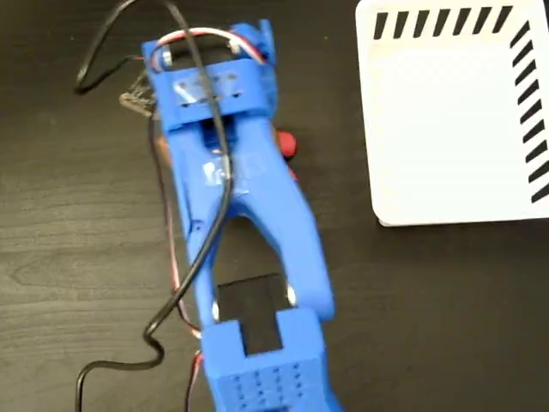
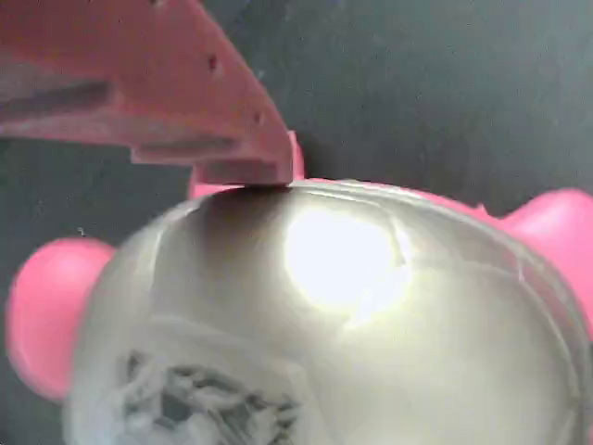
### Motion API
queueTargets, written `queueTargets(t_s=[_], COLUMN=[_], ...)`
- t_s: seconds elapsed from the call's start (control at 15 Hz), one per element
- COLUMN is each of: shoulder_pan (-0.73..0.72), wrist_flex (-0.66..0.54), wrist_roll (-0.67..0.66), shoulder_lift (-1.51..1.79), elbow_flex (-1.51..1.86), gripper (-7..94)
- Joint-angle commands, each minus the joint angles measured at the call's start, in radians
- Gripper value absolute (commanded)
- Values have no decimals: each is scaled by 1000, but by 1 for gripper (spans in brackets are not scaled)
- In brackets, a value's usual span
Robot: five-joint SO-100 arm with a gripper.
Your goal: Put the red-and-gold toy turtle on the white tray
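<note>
Hovering over the turtle [image 2: 352,306], your pincer's [image 2: 250,167] grip is unclear; white tray [image 1: 446,129], at 3 o'clock, awaits.

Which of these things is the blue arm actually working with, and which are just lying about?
In use:
toy turtle, mostly hidden under the arm from above
white tray, its target
gripper, over the turtle

Just there:
black cable
dark table
</note>
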Motion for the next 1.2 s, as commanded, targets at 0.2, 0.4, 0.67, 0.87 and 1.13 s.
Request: queueTargets(t_s=[0.2, 0.4, 0.67, 0.87, 1.13], shoulder_pan=[-14, -23, -11, 0, -8], wrist_flex=[-21, -37, -58, -58, -20], wrist_roll=[18, 20, 23, 26, 17], shoulder_lift=[-20, -38, -46, -43, 9], elbow_flex=[-46, -46, -46, -46, -49], gripper=[53, 53, 14, 0, 0])
